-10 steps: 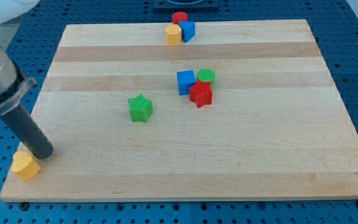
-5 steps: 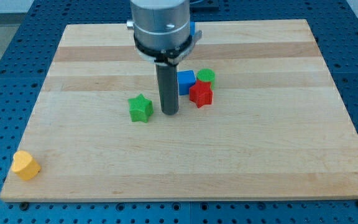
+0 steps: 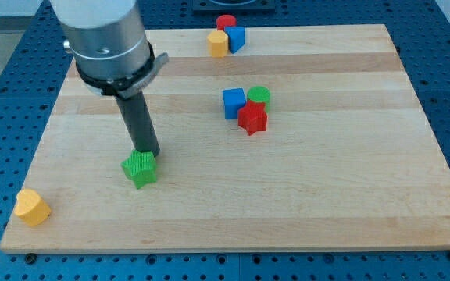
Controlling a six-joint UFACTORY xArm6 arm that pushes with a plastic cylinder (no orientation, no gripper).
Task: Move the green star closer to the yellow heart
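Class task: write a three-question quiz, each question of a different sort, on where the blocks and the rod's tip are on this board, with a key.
1. True or false: my tip is at the upper right edge of the green star.
2. Which corner of the wooden board holds the yellow heart? A) top right B) bottom left C) bottom right
3. Fill in: the red star sits in a cluster with a blue block and a green ____.

Key: 1 true; 2 B; 3 cylinder.
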